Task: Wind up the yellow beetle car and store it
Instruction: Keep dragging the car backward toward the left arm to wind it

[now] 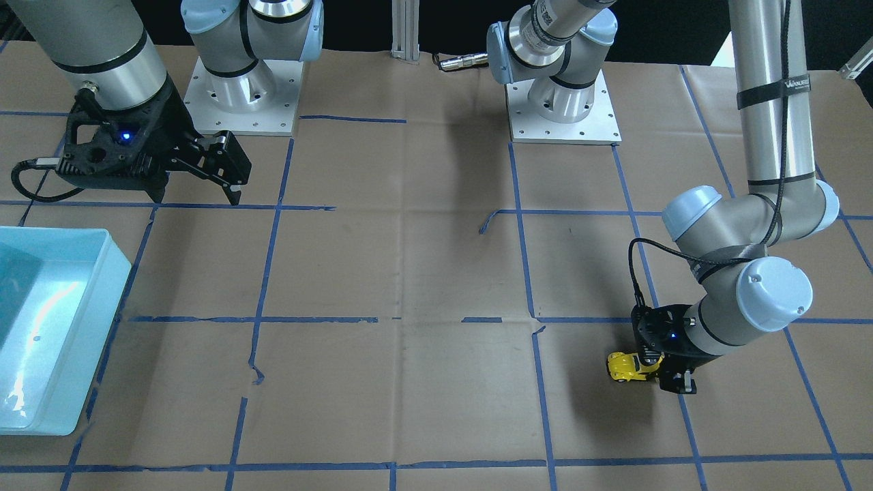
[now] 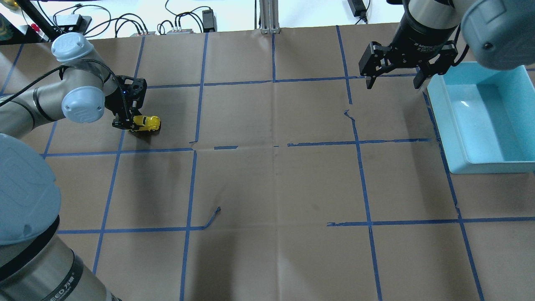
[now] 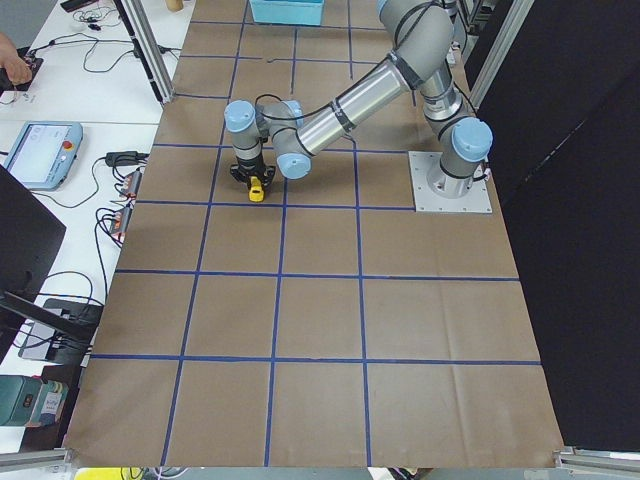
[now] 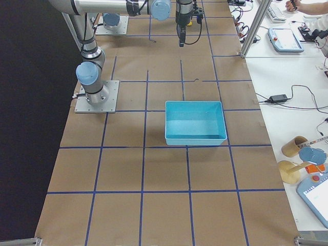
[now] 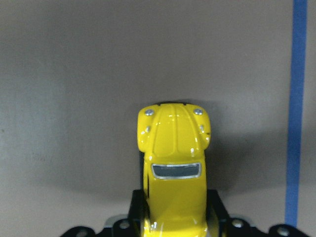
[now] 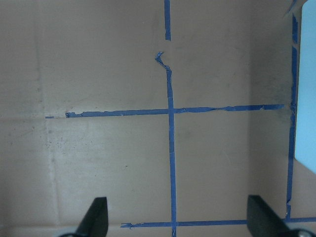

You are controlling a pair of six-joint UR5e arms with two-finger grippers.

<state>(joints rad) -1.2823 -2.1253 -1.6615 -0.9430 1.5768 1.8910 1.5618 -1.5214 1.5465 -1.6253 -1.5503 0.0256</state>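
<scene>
Yellow beetle car [image 2: 146, 123] is being gripped by its rear flanks in the closed left pincer [image 2: 128, 123], low at the tabletop [image 2: 271, 188], far left. Its long axis is running straight out from the jaws, nose pointing right. The right pincer [image 2: 393, 85] is hanging open and empty beside the blue bin [image 2: 485, 168], well apart at far right.

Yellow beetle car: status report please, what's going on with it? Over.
Left pincer shut on yellow beetle car. Right pincer open, empty, beside blue bin. No obstacle seen between car and bin.
</scene>
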